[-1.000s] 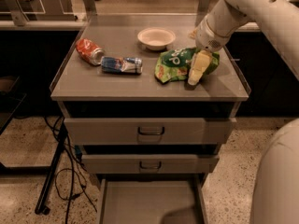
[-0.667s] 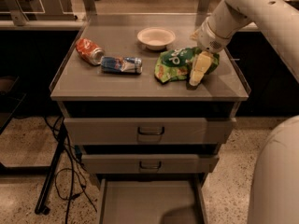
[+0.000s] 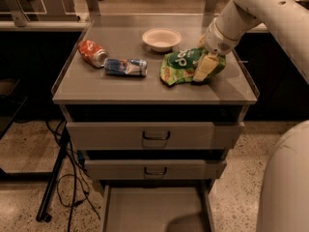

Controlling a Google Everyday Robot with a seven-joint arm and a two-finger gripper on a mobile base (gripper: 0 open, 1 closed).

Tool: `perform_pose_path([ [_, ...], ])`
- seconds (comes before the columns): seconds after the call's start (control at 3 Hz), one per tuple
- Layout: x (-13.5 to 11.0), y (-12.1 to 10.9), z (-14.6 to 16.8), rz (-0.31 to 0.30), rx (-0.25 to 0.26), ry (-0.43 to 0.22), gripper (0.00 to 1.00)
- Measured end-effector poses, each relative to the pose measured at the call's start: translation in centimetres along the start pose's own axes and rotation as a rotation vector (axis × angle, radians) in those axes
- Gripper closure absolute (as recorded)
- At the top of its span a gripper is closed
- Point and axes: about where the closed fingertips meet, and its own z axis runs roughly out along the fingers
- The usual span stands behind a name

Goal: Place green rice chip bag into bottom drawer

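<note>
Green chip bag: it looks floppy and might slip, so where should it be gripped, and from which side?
Probably its crumpled right end, from above: the bag lies flat on the cabinet top, so only raised folds offer purchase. The gripper sits over that end, clear of the bowl.

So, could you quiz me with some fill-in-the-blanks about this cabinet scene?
The gripper is at the ___ bag on the cabinet top.
The lowest drawer stands ___.
Between the red can and the bag lies a ___ can.
Missing: green; open; blue.
</note>
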Motion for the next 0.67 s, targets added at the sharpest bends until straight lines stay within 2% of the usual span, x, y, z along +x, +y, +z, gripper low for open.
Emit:
perform_pose_path([
  [0.67, 0.0, 0.0, 0.01, 0.0, 0.0, 0.0, 0.89],
])
